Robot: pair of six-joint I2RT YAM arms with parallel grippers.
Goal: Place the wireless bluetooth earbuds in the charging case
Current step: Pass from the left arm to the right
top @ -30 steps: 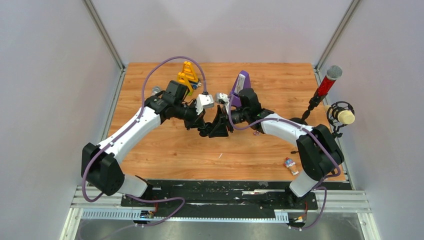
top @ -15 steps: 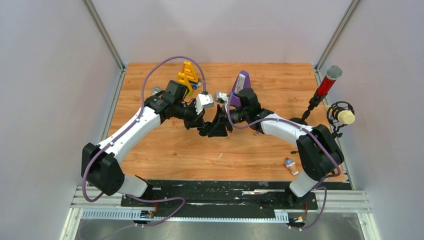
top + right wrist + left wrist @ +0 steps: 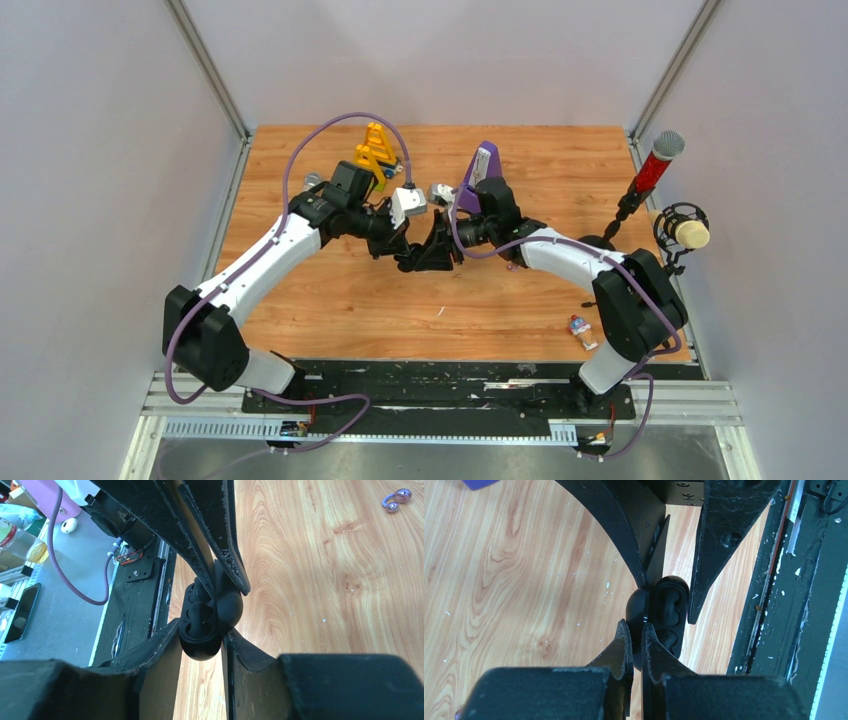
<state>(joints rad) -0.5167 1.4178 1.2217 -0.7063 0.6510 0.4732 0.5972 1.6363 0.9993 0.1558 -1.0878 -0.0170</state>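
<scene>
**A:** From above, where is the charging case (image 3: 669,611)?

**B:** Hidden. My left fingers (image 3: 408,262) and right fingers (image 3: 443,250) meet tip to tip over the middle of the counter (image 3: 330,300), and the case is somewhere in that dark knot. I cannot see it from there.

**A:** And the left wrist view?

**B:** The case is open. A glossy domed half lies on the left and the half with the two wells on the right. My left fingers are pressed together, pinching its nearer end. My right fingers come in from the opposite side, one tip against the dome and one against the edge of the well half, so both pairs are clamped on it. Its long axis runs along the line between my two wrists, left to right across the counter.

**A:** The right wrist view?

**B:** Same grip from the other end. The case sits between my right fingers, apparently off the wood. Both cameras see the wells, so I judge they face roughly upward.

**A:** Are the earbuds in?

**B:** Everything is black on black, so I cannot tell about one. The other bud lies loose in view. I'd say opening is done, seating is unfinished and closing remains.
</scene>
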